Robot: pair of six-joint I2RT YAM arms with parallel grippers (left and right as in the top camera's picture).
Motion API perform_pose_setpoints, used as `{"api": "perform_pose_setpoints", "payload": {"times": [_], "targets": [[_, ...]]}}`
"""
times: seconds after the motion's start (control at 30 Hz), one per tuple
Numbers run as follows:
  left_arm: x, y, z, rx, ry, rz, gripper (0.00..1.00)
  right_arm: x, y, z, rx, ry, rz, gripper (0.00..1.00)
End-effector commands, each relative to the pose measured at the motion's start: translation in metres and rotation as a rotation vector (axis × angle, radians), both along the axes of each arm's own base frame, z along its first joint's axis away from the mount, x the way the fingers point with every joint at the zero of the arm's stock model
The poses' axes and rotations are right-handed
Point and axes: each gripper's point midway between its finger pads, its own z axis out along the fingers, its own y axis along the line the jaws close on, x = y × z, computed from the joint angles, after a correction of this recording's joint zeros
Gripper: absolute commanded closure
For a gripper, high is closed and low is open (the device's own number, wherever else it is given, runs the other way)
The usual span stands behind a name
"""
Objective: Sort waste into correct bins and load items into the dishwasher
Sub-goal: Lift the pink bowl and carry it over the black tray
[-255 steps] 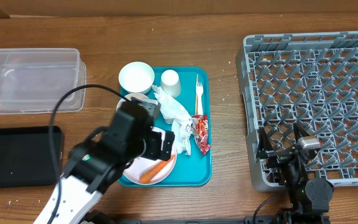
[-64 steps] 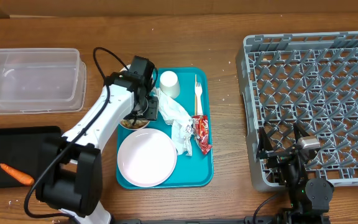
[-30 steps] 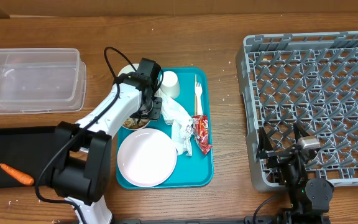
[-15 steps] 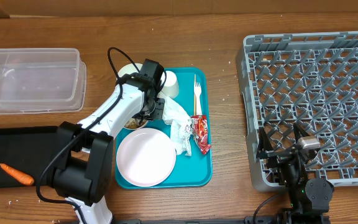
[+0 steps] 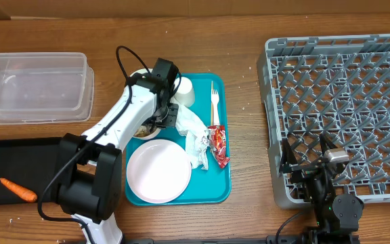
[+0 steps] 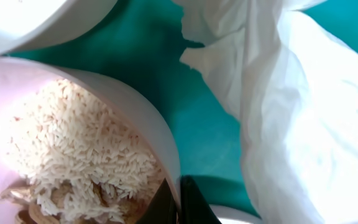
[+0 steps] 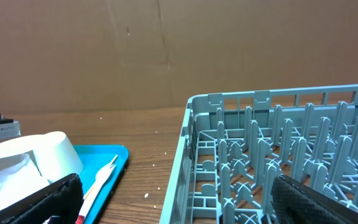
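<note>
White bowl point(image 6: 146, 117) of rice point(image 6: 73, 149), rim pinched in the left gripper point(image 6: 179, 200)

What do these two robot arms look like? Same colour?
No. The left arm has smooth white sections with chunky black joints, and a thin black cable loops off it. Its gripper fingers are dark. The right arm looks all black from above, with a small silver block on top.

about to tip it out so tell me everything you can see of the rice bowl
The rice bowl is white, round and smooth, at the left edge of the teal tray. Beige rice with some browner scraps covers its bottom. The left gripper pinches its rim, one finger inside, one outside. The crumpled napkin lies nearby, apart from it.
</note>
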Motion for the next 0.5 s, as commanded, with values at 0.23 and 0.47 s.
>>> {"api": "perform_pose_setpoints", "payload": {"times": [0.23, 0.47], "targets": [[0.000, 0.001, 0.021, 0.003, 0.027, 0.070, 0.96, 0.000, -0.001, -0.002, 0.003, -0.003, -0.003, 0.00], [0.010, -0.009, 0.066, -0.048, 0.011, 0.066, 0.96, 0.000, -0.001, -0.002, 0.003, -0.003, -0.003, 0.00]]}}
